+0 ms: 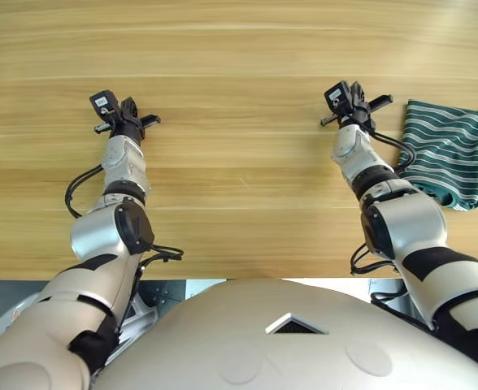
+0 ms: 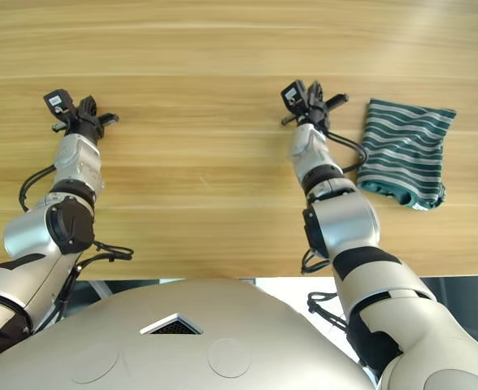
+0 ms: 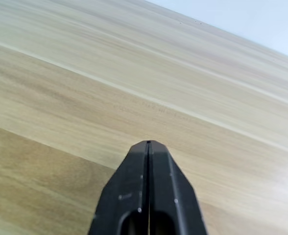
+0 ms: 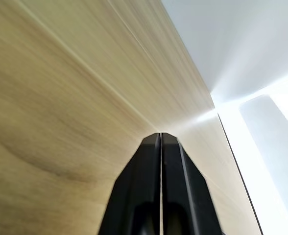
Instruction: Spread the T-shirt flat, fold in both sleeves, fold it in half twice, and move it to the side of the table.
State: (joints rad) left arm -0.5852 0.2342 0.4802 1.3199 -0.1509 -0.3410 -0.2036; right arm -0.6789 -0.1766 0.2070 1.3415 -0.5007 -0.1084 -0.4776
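A green T-shirt with white stripes [image 1: 445, 152] lies folded into a small rectangle at the right side of the wooden table [image 1: 239, 57]. My right gripper [image 1: 354, 96] rests over the table just left of the shirt, apart from it, fingers shut with nothing between them [image 4: 160, 142]. Far over on the left, my left gripper [image 1: 123, 110] sits above bare wood, also shut and holding nothing [image 3: 148, 147].
Wood surface stretches between the two arms and toward the far edge. The table's near edge [image 1: 223, 279] runs just in front of my body. Black cables loop beside each forearm.
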